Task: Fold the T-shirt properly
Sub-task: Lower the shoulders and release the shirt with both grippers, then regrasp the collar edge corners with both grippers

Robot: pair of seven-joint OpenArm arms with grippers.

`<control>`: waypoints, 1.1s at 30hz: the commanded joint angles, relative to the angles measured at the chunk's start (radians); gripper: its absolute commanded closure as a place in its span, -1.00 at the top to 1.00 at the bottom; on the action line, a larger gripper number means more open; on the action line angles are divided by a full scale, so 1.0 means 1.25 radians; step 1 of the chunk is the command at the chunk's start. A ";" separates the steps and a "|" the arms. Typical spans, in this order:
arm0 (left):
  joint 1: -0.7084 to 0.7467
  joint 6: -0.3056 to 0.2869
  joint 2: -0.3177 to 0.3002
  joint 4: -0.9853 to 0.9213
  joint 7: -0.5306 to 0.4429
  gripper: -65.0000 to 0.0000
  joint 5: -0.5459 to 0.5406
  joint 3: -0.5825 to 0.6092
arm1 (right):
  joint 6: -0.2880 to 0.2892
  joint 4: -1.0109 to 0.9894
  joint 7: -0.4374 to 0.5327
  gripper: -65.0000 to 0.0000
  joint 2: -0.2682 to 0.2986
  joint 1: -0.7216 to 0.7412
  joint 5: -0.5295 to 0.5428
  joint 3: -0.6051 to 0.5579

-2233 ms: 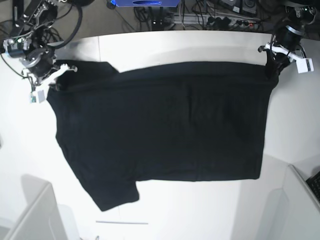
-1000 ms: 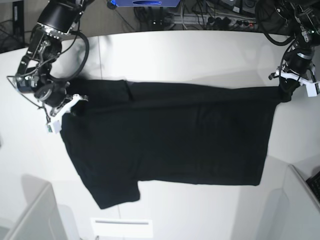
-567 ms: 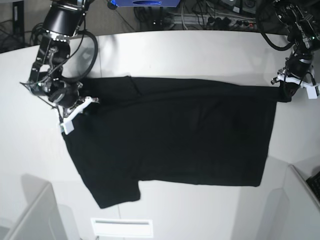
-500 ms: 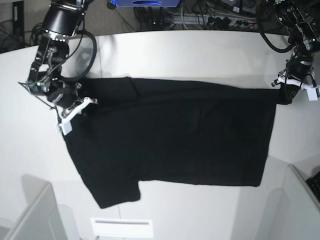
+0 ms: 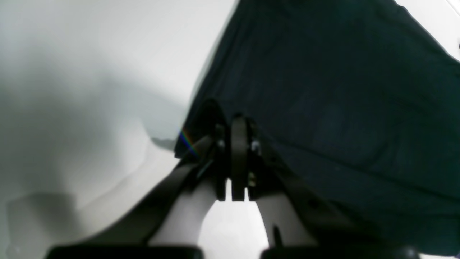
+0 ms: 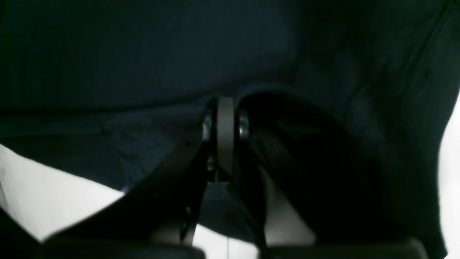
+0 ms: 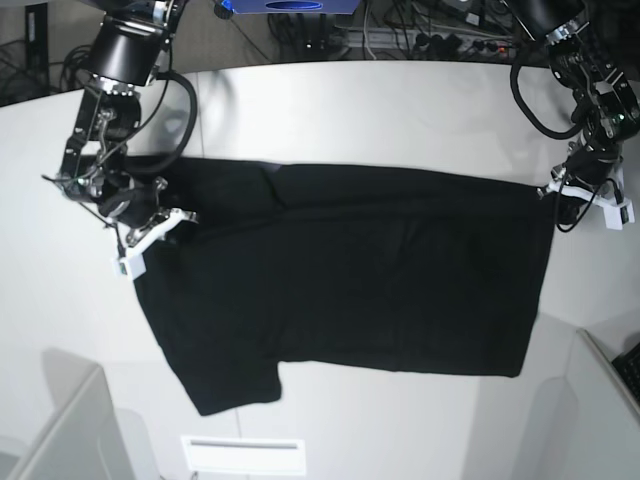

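T-shirt [image 7: 350, 270] plain side up, print hidden; left claw [image 7: 566, 200] & right claw [image 7: 160, 222] both clamped on its edge.

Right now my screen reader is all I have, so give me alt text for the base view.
A black T-shirt lies spread on a white table, plain side up, with one sleeve pointing toward the near edge. The right claw pinches its corner on the view's left and the left claw pinches the corner on the view's right, both shut.
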 commanded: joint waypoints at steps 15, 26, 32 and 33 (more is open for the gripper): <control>-0.066 -0.002 -0.050 -0.051 -0.020 -1.00 -0.013 0.052 | -0.054 0.010 0.024 -1.00 0.007 0.013 0.016 0.009; -0.108 -0.002 -0.050 -0.089 -0.025 0.33 -0.013 0.048 | -0.102 0.019 0.108 -0.17 0.002 -0.008 0.016 0.081; -0.120 -0.005 -0.043 -0.051 -0.025 0.73 -0.019 -0.077 | -0.158 0.143 0.255 -0.17 -0.008 -0.111 0.023 0.092; -0.113 -0.006 -0.041 -0.032 -0.025 0.71 -0.019 -0.100 | -0.171 0.169 0.278 -0.17 -0.021 -0.133 0.023 0.092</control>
